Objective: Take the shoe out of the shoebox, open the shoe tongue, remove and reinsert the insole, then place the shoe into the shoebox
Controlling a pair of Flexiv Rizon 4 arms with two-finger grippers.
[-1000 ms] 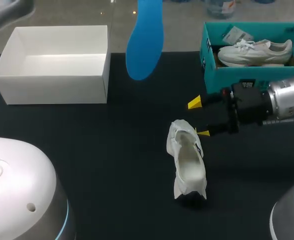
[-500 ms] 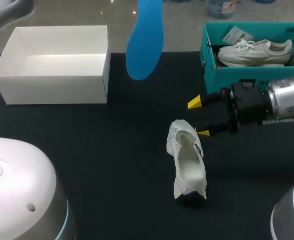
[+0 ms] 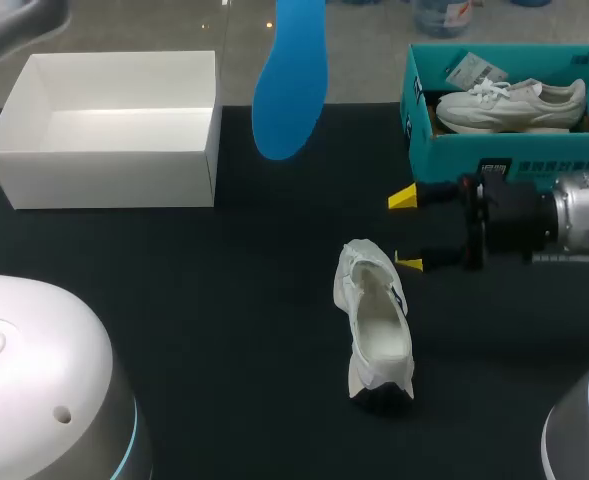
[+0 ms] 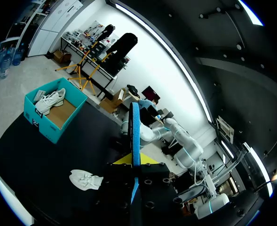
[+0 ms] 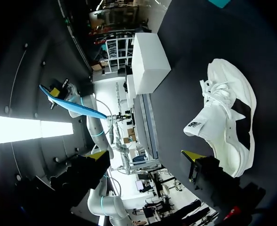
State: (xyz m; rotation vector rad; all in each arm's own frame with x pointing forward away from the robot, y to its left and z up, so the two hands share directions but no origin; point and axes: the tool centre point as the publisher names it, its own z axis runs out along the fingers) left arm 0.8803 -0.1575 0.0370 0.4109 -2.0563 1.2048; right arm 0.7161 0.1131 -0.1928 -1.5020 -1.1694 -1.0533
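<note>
Where the black tabletop (image 3: pixel 174 300) reaches its far left corner, an open white box (image 3: pixel 114 130) stands with nothing showing inside it. Right of the box, the blue insole (image 3: pixel 289 80) hangs in the air over the tabletop's back edge, its rounded end pointing down. In the left wrist view it rises edge-on from the left gripper (image 4: pixel 133 165), whose fingers are clamped on it.

Near the middle of the dark surface the white shoe (image 3: pixel 374 320) sits with its opening facing up, well apart from both boxes. The right gripper (image 3: pixel 406 230) comes in from the right with its fingers spread wide. Its nearer yellow tip is just beside the shoe's far end, and nothing lies between the fingers. Behind that arm, at the far right, a teal shoebox (image 3: pixel 504 150) holds a second shoe (image 3: pixel 509 103).
</note>
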